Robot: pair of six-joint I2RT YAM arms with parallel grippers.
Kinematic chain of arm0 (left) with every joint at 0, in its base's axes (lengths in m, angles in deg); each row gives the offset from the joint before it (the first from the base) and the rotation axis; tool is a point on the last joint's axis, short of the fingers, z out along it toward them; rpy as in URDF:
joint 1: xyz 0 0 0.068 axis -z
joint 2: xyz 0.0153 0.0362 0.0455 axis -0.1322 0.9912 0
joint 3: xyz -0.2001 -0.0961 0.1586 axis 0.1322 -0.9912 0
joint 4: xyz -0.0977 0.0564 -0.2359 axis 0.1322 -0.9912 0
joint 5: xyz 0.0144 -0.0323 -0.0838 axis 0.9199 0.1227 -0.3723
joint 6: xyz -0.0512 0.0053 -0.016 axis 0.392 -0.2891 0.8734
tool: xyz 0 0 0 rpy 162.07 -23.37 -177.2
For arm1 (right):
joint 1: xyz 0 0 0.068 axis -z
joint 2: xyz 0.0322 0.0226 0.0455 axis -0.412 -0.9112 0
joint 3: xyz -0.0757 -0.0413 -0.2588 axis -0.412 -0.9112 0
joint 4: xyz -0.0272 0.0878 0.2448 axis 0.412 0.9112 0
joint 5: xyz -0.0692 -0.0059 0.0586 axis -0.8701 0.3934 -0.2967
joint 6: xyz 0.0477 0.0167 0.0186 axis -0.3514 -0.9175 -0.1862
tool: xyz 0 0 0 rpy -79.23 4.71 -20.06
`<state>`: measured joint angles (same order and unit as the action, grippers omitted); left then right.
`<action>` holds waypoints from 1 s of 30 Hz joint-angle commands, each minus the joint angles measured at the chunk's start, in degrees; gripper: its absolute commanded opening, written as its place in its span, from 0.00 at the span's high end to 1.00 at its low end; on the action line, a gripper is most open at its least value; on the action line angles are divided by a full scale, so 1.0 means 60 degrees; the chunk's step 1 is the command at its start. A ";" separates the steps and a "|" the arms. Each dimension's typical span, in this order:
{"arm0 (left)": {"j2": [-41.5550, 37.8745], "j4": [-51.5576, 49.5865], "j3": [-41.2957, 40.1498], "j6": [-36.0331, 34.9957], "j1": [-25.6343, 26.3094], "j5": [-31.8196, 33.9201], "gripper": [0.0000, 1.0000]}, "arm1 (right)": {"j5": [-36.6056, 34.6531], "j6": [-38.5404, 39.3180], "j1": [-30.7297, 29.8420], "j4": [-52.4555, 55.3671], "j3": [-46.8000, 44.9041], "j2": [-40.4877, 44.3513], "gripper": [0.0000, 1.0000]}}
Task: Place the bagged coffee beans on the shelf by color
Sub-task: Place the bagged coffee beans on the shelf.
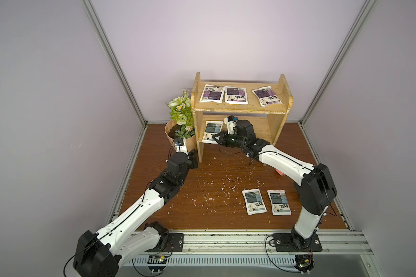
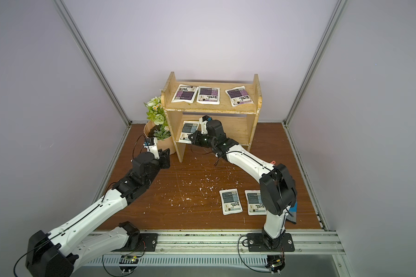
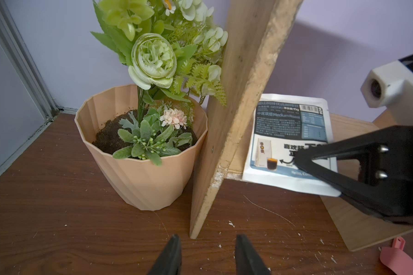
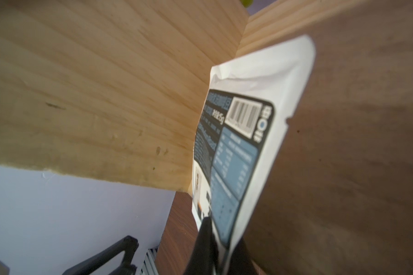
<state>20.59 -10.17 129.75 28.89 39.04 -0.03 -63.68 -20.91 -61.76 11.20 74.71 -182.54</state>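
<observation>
Grey-blue pouch (image 3: 289,133) | R hand (image 4: 222,234) pinches its edge at shelf (image 1: 280,124) lip | L hand (image 3: 208,237) spread at shelf side

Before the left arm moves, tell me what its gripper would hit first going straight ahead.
Probably the front edge of the shelf's side panel, close ahead of the left gripper; the flowerpot stands just beside that line.

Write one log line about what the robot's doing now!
right gripper: shut on grey-blue bag, lower shelf board | left gripper: open, empty | top board: three purple bags | table: two grey-blue bags
</observation>
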 commanded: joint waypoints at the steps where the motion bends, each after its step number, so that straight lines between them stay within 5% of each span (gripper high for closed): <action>1: -0.0123 -0.0035 0.0229 -0.0234 -0.0091 0.0009 0.60 | -0.0297 0.0083 -0.0030 0.0011 0.0921 -0.0231 0.99; 9: -0.0354 0.0069 0.0046 -0.0156 -0.0102 -0.0109 0.60 | -0.0043 0.0439 -0.0037 0.0840 0.2316 -0.1228 0.95; 17: -0.0372 0.0118 -0.0026 -0.0112 -0.0106 -0.0240 0.60 | -0.0657 0.1205 -0.0299 0.2291 0.3762 -0.1787 0.49; 24: -0.0337 0.0165 -0.0044 -0.0054 -0.0099 -0.0272 0.60 | -0.1496 0.1699 -0.0525 0.3290 0.3941 -0.1662 0.28; 30: -0.0314 0.0224 -0.0066 -0.0021 -0.0106 -0.0331 0.60 | -0.2663 0.2012 -0.0623 0.4179 0.3592 -0.0977 0.20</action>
<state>19.02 -9.90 129.73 28.54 39.04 -1.52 -74.59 -10.31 -65.21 28.64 95.98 -193.29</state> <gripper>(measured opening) 0.402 0.797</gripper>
